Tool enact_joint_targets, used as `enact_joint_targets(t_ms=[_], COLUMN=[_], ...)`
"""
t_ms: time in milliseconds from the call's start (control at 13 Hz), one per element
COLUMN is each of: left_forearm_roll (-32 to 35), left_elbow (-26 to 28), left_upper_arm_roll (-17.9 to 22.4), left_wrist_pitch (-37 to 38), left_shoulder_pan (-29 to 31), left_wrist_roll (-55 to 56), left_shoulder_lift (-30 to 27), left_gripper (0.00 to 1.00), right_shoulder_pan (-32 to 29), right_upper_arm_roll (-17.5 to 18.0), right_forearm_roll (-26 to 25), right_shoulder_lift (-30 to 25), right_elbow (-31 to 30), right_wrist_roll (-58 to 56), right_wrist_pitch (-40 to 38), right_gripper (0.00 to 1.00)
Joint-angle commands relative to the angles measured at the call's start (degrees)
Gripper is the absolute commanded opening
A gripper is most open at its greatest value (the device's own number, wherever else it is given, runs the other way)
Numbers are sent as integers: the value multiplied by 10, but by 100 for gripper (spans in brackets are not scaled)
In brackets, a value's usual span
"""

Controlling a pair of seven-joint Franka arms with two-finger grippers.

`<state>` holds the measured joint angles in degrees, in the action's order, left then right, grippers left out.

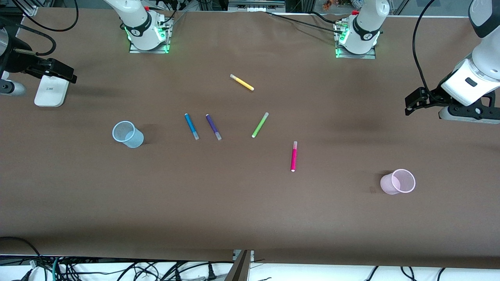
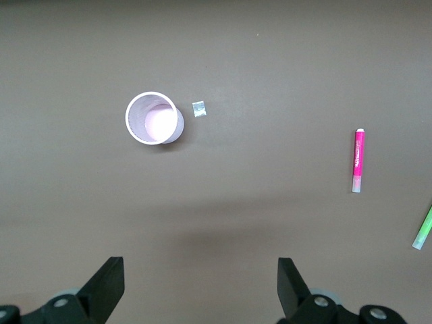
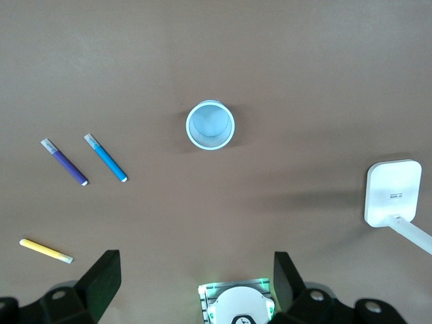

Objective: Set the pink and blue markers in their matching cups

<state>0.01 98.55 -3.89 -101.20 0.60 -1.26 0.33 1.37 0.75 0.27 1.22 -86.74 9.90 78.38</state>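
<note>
1. My left gripper [image 2: 196, 287] hangs wide open and empty above the brown surface [image 1: 250, 210] at the left arm's end, holding nothing
2. My right gripper [image 3: 192, 283] is also spread wide and empty, up over the right arm's end of the surface; both my arms wait
3. I take the green marker [image 1: 259, 125] as my landmark, lying flat near the middle of the surface
4. The pink marker [image 1: 293, 156] lies flat, nearer to the front camera than the green marker and toward the left arm's end
5. The pink cup [image 1: 398, 182] stands upright, well apart from the green marker toward the left arm's end and nearer to the front camera, with a small scrap [image 2: 198, 109] just beside it
6. The blue marker [image 1: 191, 126] lies flat toward the right arm's end from the green marker, with the purple marker [image 1: 213, 127] between them
7. The blue cup [image 1: 127, 134] stands upright, well apart from the green marker toward the right arm's end
8. A yellow marker [image 1: 241, 82] lies farther from the front camera than the green marker
9. A white block [image 1: 50, 90] sits at the right arm's end, well apart from the green marker
</note>
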Motion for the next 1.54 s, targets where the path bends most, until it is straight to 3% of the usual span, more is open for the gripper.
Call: enact_joint_targets(t_ms=[0,308,615,846,1462], left_forearm_roll=[10,10,10,10,10], left_elbow=[-2,-5,-5,-6,-6], left_upper_arm_roll=[-8,-9,-9,-9,-9], left_wrist_pitch=[1,3,14,17,17], left_shoulder_pan=[8,7,10,10,6], left_wrist_roll=[-8,-7,-8,-11,-8], left_shoulder_lift=[-2,-1,-1,-1,-1], left_gripper=[100,100,100,100,100], right_shoulder_pan=[-4,-6,4,25,168], right_upper_arm_roll=[2,2,8,10,9], right_forearm_roll=[-4,-3,3,10,3], right_shoulder_lift=[-2,2,43,102,269], right_elbow=[3,3,3,3,-3], right_wrist_roll=[-9,-14,-8,-8,1], right_wrist_pitch=[-5,-4,6,31,196], right_gripper=[100,100,100,100,100])
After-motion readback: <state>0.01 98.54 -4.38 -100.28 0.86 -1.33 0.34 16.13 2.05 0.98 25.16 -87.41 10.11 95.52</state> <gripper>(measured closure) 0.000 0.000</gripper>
